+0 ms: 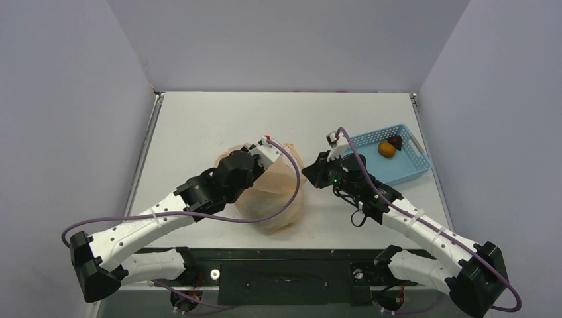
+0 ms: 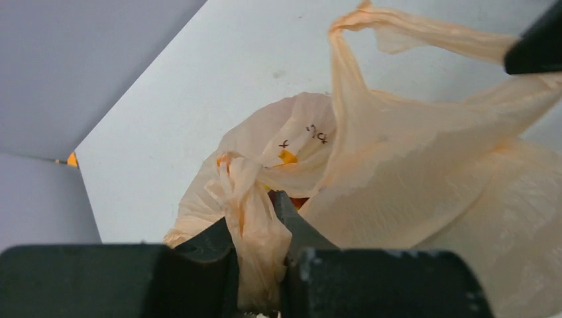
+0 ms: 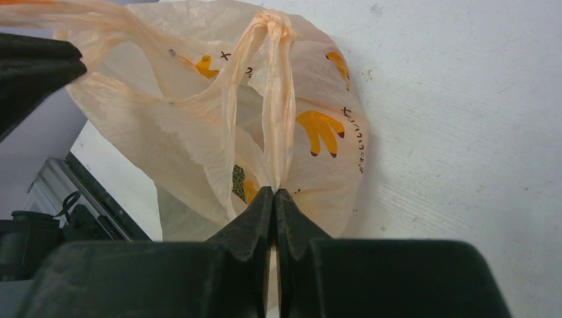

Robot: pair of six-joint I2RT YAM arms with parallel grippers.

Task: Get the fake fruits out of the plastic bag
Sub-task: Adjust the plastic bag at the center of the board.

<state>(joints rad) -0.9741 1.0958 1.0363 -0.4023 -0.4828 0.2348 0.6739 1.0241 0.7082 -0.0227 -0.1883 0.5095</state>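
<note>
The peach-orange plastic bag [image 1: 281, 202] with banana prints sits between my arms. My left gripper [image 2: 255, 215] is shut on a bunched handle of the bag [image 2: 397, 165]; in the top view it [image 1: 272, 154] is at the bag's top left. My right gripper [image 3: 274, 192] is shut on the other knotted loop handle of the bag [image 3: 199, 132]; in the top view it [image 1: 307, 172] is at the bag's right side. The handles are pulled apart. An orange fruit [image 1: 386, 149] and a dark maroon fruit [image 1: 395, 141] lie in the basket. The fruits inside the bag are mostly hidden.
The light blue perforated basket [image 1: 411, 165] stands at the right, behind my right arm. Grey walls close in the table [image 1: 219, 119] on the left, back and right. The left gripper's black finger shows at the upper left of the right wrist view [image 3: 33, 66].
</note>
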